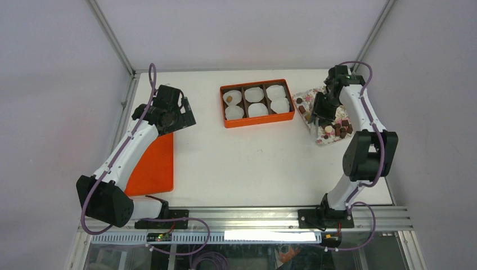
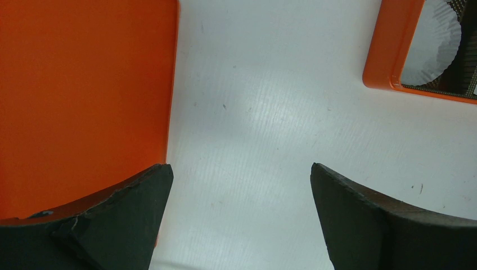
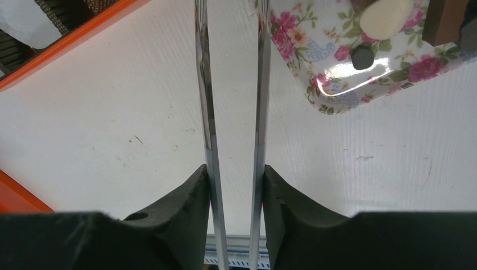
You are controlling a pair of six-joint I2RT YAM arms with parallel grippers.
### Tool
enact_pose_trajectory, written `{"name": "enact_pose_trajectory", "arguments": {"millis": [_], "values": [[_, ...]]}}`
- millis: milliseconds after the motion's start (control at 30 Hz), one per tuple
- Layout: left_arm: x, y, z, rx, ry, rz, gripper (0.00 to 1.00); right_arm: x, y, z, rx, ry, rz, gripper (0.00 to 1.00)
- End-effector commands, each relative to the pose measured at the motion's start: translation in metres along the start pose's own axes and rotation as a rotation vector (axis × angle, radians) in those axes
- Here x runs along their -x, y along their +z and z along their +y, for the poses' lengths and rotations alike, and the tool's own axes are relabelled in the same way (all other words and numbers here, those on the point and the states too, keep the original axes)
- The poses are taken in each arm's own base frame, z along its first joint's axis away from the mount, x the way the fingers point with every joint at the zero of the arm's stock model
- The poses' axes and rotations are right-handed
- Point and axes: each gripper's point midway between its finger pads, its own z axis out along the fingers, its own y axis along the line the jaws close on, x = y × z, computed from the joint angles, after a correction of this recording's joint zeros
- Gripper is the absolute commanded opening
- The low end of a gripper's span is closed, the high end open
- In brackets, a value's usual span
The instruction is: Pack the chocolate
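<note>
Your right gripper (image 3: pixel 236 174) is narrow, clamped on metal tweezers (image 3: pixel 206 101); your left gripper (image 2: pixel 242 180) is wide, holding nothing.
The chocolate (image 1: pixel 339 128) lies on the floral tray (image 3: pixel 298 53) at far right, partly hidden under your right arm. One tan piece sits in the far-left paper cup (image 1: pixel 236 95) of the orange box (image 1: pixel 257 120). The orange lid (image 2: pixel 84 84) lies flat at left.

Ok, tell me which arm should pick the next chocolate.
Right, most likely: the right end effector holds tweezers at the floral tray where the chocolate lies; the left end effector hangs open and empty by the orange lid, far from the tray.
</note>
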Motion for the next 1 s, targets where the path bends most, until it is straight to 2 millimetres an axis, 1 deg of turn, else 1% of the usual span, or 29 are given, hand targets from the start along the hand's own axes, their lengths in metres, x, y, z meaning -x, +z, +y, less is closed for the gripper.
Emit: {"name": "enact_pose_trajectory", "arguments": {"millis": [0, 100, 267, 333, 500, 733, 967], "values": [[0.022, -0.012, -0.009, -0.051, -0.036, -0.07, 0.99, 0.025, -0.004, 0.002, 0.005, -0.008, -0.041, 0.38], [0.022, -0.012, -0.008, -0.045, -0.035, -0.072, 0.99, 0.032, 0.003, 0.003, 0.018, 0.015, -0.018, 0.39], [0.022, -0.012, -0.006, -0.039, -0.031, -0.076, 0.99, 0.042, 0.007, 0.004, 0.016, 0.02, 0.0, 0.41], [0.023, -0.012, -0.005, -0.036, -0.034, -0.08, 0.99, 0.044, 0.009, 0.004, 0.013, 0.019, 0.009, 0.43], [0.022, -0.013, -0.003, -0.029, -0.03, -0.083, 0.99, 0.043, 0.02, -0.002, -0.021, 0.017, 0.057, 0.44], [0.02, -0.01, -0.002, -0.021, -0.028, -0.077, 0.99, 0.04, 0.03, -0.012, -0.065, 0.001, 0.083, 0.44], [0.019, -0.008, -0.003, -0.019, -0.028, -0.071, 0.99, 0.04, 0.033, -0.017, -0.094, -0.012, 0.102, 0.44]]}}
